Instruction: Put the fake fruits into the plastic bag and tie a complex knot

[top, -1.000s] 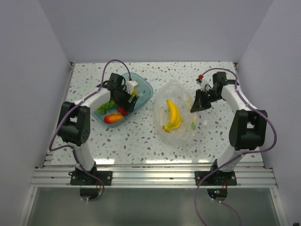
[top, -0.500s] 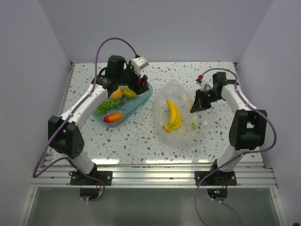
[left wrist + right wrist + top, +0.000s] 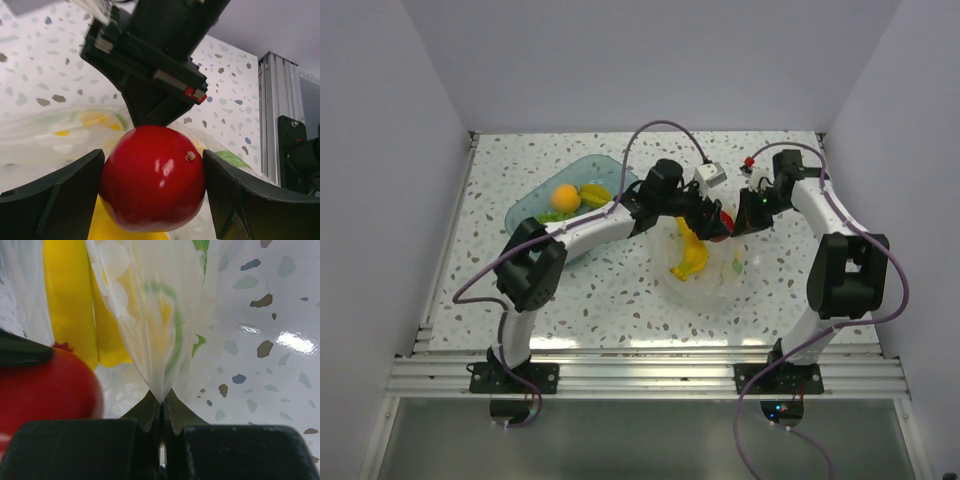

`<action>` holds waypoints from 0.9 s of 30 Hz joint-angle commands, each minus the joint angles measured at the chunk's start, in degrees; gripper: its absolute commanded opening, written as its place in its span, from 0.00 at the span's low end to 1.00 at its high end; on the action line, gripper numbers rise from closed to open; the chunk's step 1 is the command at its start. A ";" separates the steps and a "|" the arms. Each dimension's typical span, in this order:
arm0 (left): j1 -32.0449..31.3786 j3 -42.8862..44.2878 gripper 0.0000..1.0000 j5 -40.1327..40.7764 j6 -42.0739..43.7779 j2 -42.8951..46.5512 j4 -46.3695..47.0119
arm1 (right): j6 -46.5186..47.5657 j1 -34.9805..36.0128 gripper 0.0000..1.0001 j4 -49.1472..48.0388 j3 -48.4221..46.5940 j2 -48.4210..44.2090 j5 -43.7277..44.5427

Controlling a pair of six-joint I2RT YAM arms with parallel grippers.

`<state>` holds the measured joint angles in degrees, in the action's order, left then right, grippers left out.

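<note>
Red and glossy, the apple (image 3: pixel 152 175) now hangs over the mouth of the plastic bag (image 3: pixel 718 285), carried there by the left gripper (image 3: pixel 718 222). A second ago that gripper was down among the fruit in the teal tray (image 3: pixel 525 210), and half a second ago it had only lifted clear above it. The whole left arm has since swung across the speckled table (image 3: pixel 620 300) to the bag. Its fingers are spread only as wide as the apple and press on it from both sides, so the fruit is held firmly. The right gripper (image 3: pixel 161 410) has not moved in that time. Its jaws are pressed together on a fold of the bag's thin wall, pulling the opening up and apart. The yellow banana bunch (image 3: pixel 690 255) already lies inside the bag, directly under the apple. By the look of it, the second fruit is about to be dropped in. That would leave the orange (image 3: pixel 564 197), the green grapes (image 3: pixel 552 214), the yellow star fruit and the mango still to fetch from the tray. The left arm hides part of the tray, so nothing more can be said of its contents. The knot has not been started.
</note>
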<state>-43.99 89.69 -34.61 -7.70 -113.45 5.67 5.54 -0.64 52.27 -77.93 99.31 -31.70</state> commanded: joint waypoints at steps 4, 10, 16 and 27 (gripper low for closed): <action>-2.24 2.16 0.79 7.18 -4.96 -3.53 6.28 | -1.76 0.12 0.00 -1.73 -2.58 -3.94 6.91; -1.19 2.51 1.00 7.45 0.67 1.55 -0.64 | -2.11 0.12 0.00 -2.17 -2.84 -4.39 9.03; 8.81 -0.91 1.00 10.26 1.29 14.55 -10.67 | -2.03 0.12 0.00 -2.35 -3.10 -5.61 9.64; 30.88 -7.78 1.00 22.82 18.50 18.36 -28.94 | -1.06 0.21 0.00 -1.03 -3.37 -4.65 5.52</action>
<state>-14.02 82.98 -14.24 1.41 -90.83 -12.84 4.12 -0.64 51.44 -79.42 95.57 -23.86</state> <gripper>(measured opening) 0.997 0.010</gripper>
